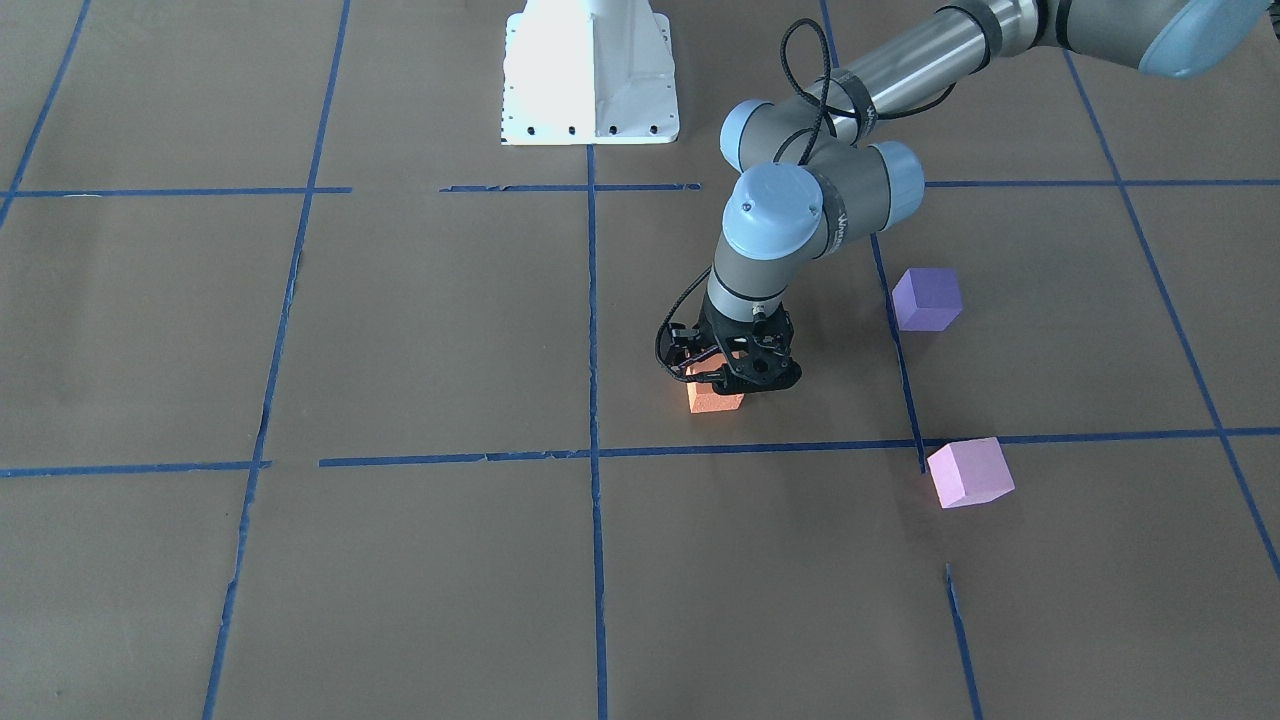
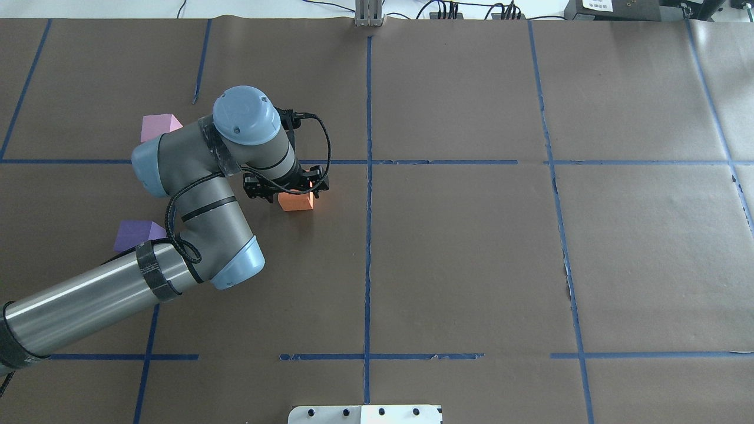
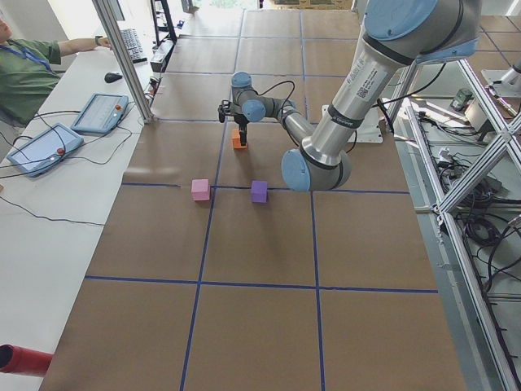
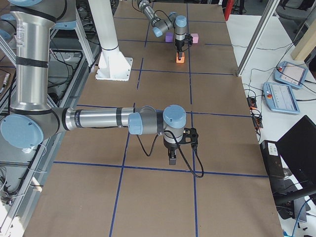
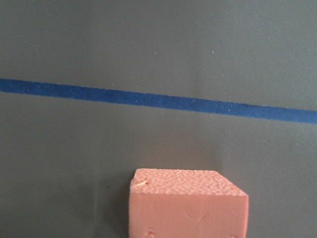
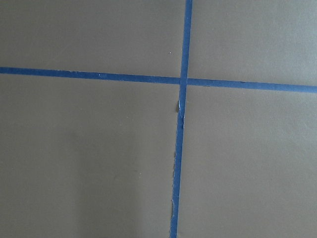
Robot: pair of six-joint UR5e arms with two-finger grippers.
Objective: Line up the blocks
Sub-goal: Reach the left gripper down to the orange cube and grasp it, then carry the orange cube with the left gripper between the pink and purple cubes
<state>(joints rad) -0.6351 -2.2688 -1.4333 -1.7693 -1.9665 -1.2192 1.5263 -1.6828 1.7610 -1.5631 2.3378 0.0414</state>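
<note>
The orange block (image 1: pixel 715 401) lies near the table's middle, just on the robot's side of a blue tape line (image 5: pixel 158 100). My left gripper (image 1: pixel 725 384) points straight down over it, jaws either side of its top and wide open. The block fills the bottom of the left wrist view (image 5: pixel 188 206). The dark purple block (image 1: pixel 927 298) and the pale pink block (image 1: pixel 970 472) stand apart on the table on my left side. My right gripper (image 4: pixel 172 159) hangs well above bare table, far from the blocks. I cannot tell whether it is open or shut.
The table is brown paper with a blue tape grid (image 6: pixel 182 82). The white robot base (image 1: pixel 590 90) stands at the table's robot-side edge. An operator (image 3: pixel 24 73) and two teach pendants (image 3: pixel 98 112) are at a side bench beyond the far edge.
</note>
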